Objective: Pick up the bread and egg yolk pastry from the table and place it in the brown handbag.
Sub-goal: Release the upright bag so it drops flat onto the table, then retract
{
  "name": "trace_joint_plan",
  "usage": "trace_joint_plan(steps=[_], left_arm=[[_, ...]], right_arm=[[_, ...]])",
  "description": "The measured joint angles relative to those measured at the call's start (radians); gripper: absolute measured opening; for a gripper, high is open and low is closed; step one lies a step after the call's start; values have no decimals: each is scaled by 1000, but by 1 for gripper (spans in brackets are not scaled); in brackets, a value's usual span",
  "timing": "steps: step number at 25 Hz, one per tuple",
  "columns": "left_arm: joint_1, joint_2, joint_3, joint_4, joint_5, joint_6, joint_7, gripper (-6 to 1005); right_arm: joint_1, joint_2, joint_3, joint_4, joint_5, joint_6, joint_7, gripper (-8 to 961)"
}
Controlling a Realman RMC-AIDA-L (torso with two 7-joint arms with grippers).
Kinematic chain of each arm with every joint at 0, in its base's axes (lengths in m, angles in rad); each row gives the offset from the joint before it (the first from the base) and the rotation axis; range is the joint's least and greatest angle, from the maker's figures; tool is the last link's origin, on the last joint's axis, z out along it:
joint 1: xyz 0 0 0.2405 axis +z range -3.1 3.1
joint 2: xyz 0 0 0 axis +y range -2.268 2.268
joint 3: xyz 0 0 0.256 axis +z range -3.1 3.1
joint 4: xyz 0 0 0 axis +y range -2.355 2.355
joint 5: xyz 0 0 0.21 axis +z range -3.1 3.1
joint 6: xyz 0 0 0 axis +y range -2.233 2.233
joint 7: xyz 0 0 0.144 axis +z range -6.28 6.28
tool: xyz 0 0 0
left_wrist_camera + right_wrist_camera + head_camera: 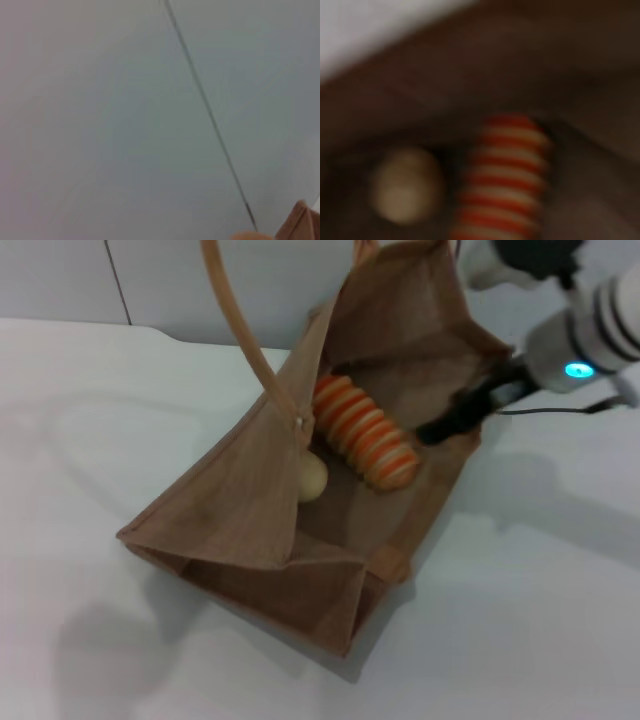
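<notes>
The brown handbag [230, 510] stands open on the white table [90, 420]. The striped orange and cream bread [365, 432] lies inside it. The pale round egg yolk pastry [312, 478] lies beside the bread, partly hidden by the bag's near wall. My right gripper [452, 422] reaches into the bag's mouth just right of the bread, apart from it. The right wrist view shows the bread [502, 175] and the pastry [406, 185] side by side on the bag's floor, with the bag's inner wall [470, 75] behind. My left gripper is out of view.
One bag handle [240, 330] rises taut past the top of the head view. The left wrist view shows a pale wall and a corner of the bag [300, 222]. A wall panel runs behind the table.
</notes>
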Motion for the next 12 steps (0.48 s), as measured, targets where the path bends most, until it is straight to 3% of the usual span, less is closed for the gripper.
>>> trace_joint_plan(steps=[6,12], left_arm=[[41,0,-38,-15,-40,35,6,113],[47,0,-78,-58,-92,65,-30,113]], right_arm=[[-89,9,201,-94,-245,14,39,790],[-117,12,350,-121,-324,0,35,789]])
